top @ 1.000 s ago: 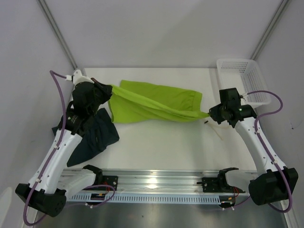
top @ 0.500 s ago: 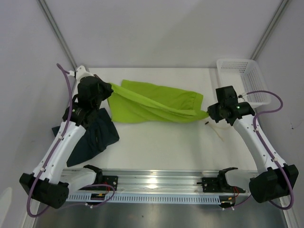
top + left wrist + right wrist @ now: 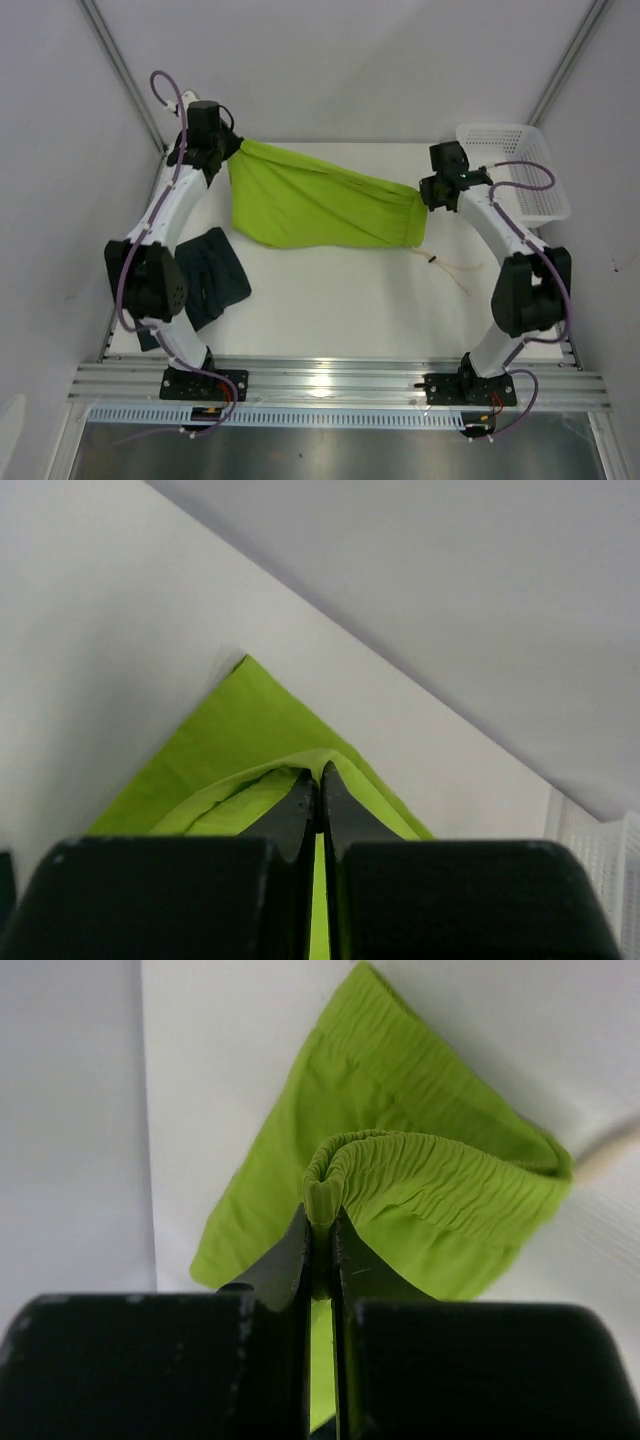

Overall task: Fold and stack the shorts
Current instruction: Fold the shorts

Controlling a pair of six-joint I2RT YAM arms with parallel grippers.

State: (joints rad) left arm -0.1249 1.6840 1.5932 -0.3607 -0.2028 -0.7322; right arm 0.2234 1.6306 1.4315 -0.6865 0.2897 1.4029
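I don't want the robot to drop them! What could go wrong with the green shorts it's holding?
The left end effector and right end effector each pinch only a thin edge of the green shorts, so the cloth might slip out.
The shorts sag between them, so they may land wrinkled.
The right arm is close to the basket and could bump it.

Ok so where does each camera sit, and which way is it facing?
Top external: above and behind the robot, looking down at the table; the left arm and right arm show, stretching the lime green shorts between them.
Left wrist: on the left arm, looking along the shut left gripper at their pinched edge.
Right wrist: on the right arm, looking along the shut right gripper at the gathered waistband.
Shared: all three see the lime green shorts.
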